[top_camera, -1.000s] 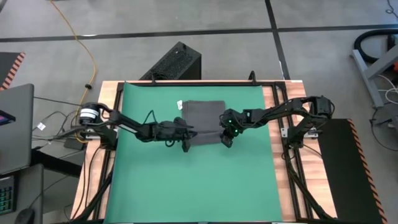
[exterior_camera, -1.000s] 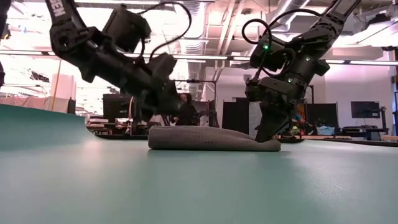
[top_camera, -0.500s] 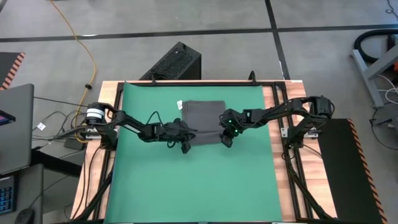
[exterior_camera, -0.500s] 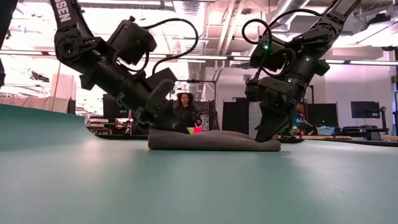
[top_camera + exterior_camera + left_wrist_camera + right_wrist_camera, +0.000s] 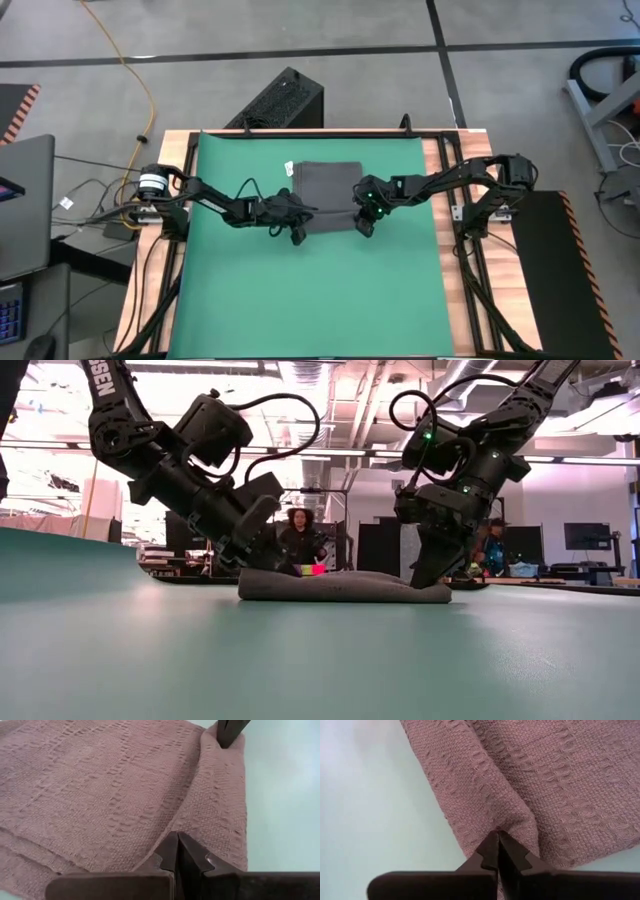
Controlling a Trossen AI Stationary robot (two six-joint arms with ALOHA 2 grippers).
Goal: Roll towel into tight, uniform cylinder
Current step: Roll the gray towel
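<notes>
On the near side of the green mat (image 5: 300, 290), bare surface runs up to the towel (image 5: 328, 196), a dark grey cloth lying folded and low a little beyond the mat's middle. Two dark arms meet at its near edge. The left gripper (image 5: 297, 236) sits at the towel's near left corner, its fingers (image 5: 176, 851) pressed together with the tips at the edge of the weave; whether any fabric is caught between them cannot be told. The right gripper (image 5: 366, 227) stands at the near right corner, its fingers (image 5: 498, 849) pressed together on a fold of the cloth, which puckers up where they pinch it.

From table height, the towel (image 5: 340, 586) reads as a flat, slightly humped pad resting on the mat (image 5: 300, 660), with the left gripper (image 5: 262, 547) slanting down to one end and the right gripper (image 5: 428, 572) coming down more steeply onto the other end.

At the towel's far left corner a small white tag (image 5: 288, 168) lies on the mat. Beyond the mat's far edge a black box (image 5: 280, 100) stands on the floor. In the room behind the table, a person (image 5: 299, 538) shows between the two arms.
</notes>
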